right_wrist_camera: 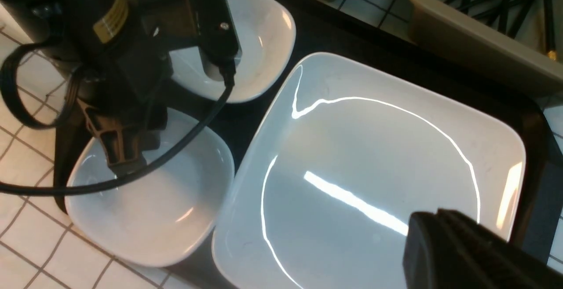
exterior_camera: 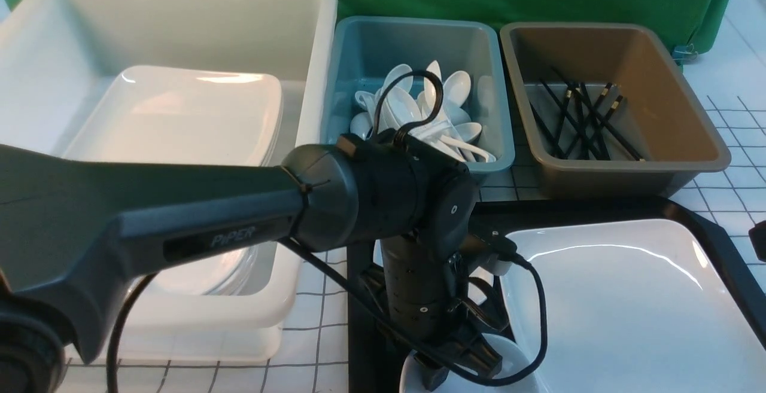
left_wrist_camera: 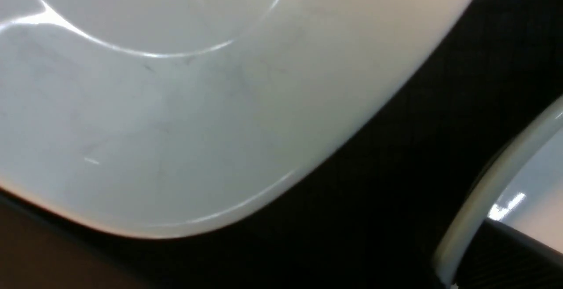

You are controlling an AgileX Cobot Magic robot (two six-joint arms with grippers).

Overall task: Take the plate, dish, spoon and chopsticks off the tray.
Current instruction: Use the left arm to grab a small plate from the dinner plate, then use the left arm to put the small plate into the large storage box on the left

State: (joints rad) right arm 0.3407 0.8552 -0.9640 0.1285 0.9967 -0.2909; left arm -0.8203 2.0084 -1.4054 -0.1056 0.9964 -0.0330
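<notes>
The black tray (exterior_camera: 598, 207) carries the large white plate (exterior_camera: 628, 309) on its right part. Two small deep dishes sit on its left part, a near dish (right_wrist_camera: 154, 218) and a far dish (right_wrist_camera: 259, 42). My left gripper (right_wrist_camera: 123, 166) points straight down and is closing on the near dish's rim (left_wrist_camera: 479, 210), with one finger pad (left_wrist_camera: 510, 254) inside the bowl. My right gripper (right_wrist_camera: 435, 236) hovers shut above the plate's corner, holding nothing. No spoon or chopsticks show on the tray.
Left of the tray stands a white tub (exterior_camera: 311, 82) with stacked plates, and behind the tray stand a teal tub (exterior_camera: 419, 40) with several spoons and a brown tub (exterior_camera: 658, 52) with several chopsticks. My left arm (exterior_camera: 179, 219) stretches across in front of the white tub.
</notes>
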